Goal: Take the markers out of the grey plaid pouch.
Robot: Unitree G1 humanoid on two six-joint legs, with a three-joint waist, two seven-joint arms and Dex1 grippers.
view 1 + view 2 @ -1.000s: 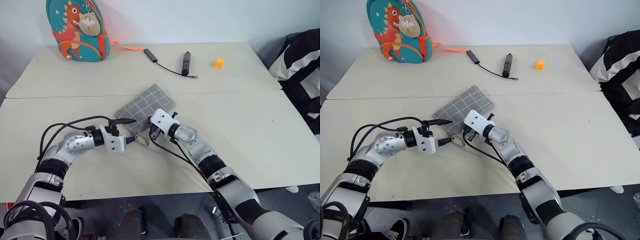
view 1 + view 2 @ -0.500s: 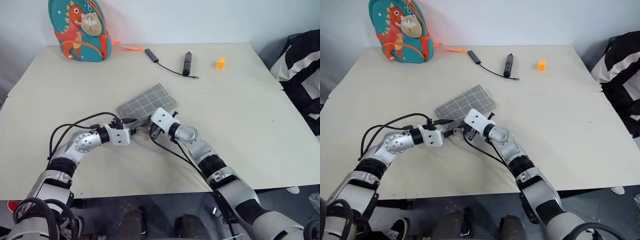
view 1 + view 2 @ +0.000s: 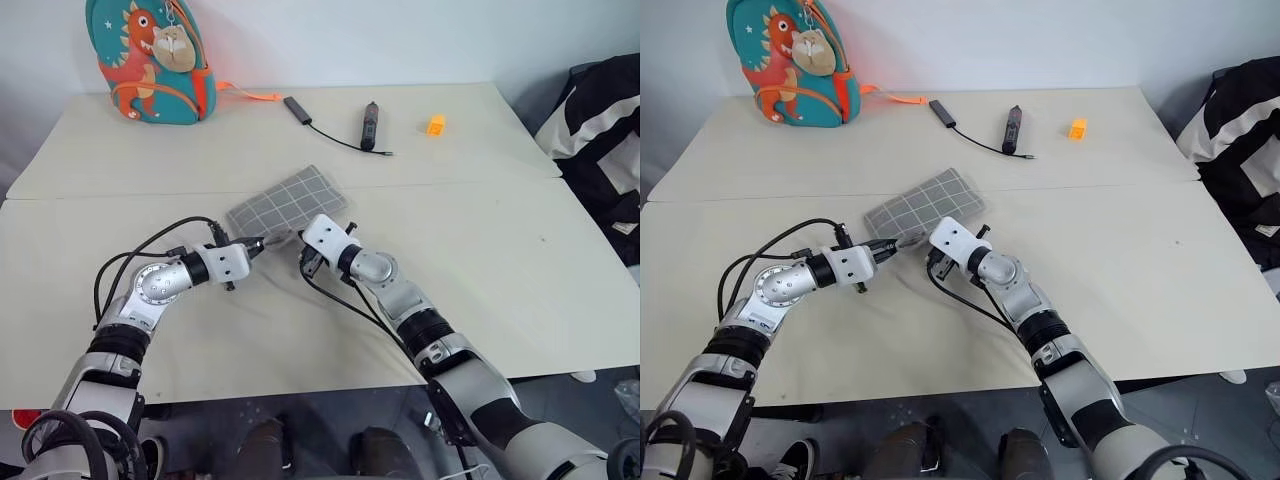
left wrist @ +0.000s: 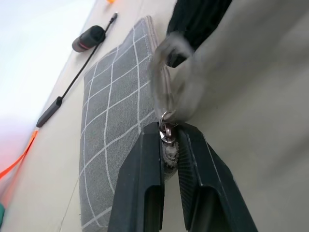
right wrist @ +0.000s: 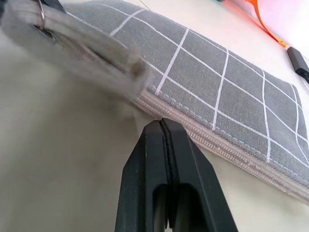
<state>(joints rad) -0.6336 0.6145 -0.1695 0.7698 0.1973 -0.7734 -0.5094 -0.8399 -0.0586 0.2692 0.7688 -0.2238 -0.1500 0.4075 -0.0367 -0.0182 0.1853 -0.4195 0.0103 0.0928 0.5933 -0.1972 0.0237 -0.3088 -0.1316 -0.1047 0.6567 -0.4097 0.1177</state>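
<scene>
Left hand is pinched on the zipper's ring pull at the near-left corner of the pouch! Right hand, fingers pressed together on nothing, noses the zipper seam. The pouch lies flat on the surface, long axis running away rightward from the left hand.

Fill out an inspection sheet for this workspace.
Surface: pale table, two tops joined by a seam.
Job's things: grey plaid pouch lying flat; markers: nothing seen.
Clutter: dinosaur backpack, dark stick, orange block.
Grippers: left tool pinching the zipper's ring pull; right tool shut at the pouch's zipper edge, holding nothing visible.
Cables: thin black cable by the stick.
Surroundings: black-and-white garment at right.
</scene>
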